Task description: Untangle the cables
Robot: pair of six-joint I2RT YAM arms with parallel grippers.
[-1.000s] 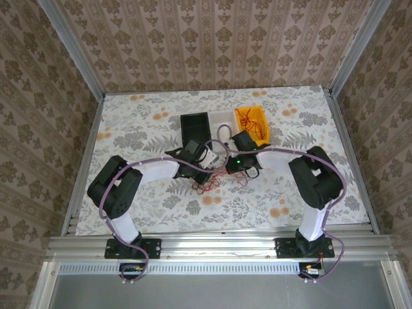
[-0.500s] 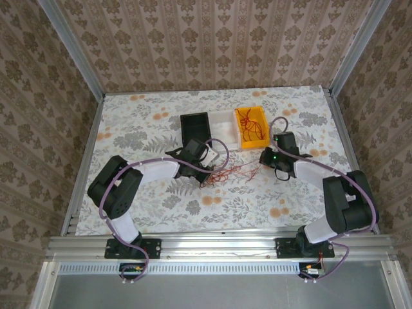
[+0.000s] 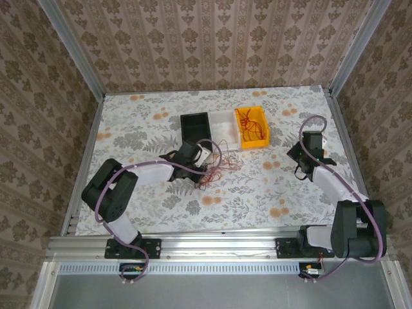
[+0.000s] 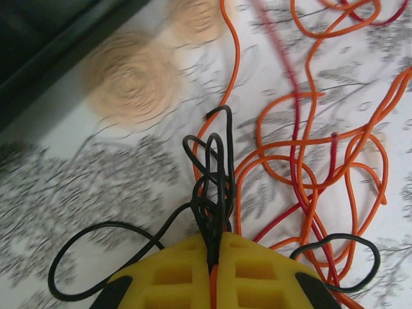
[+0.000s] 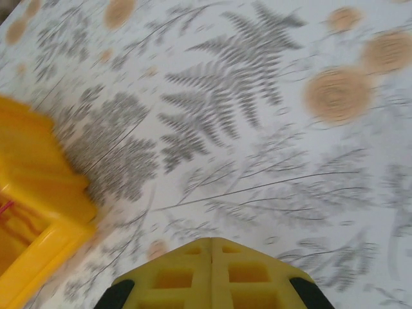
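Right claw [image 5: 212, 244], closed and empty, has swung away from the cables [image 3: 217, 168]; my left claw [image 4: 212, 243] still grips them, so untangling seems unfinished.

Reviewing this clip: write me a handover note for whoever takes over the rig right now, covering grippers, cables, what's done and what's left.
Grippers: left gripper shut on looped thin black wires and one orange strand; right gripper shut, empty, over the floral table beside the yellow plastic bin.
Cables: loose tangle of thin orange and red wires on the table, near the black plastic bin; more red wires lie in the yellow bin.
Done: some wires binned.
Left: table tangle not yet separated.
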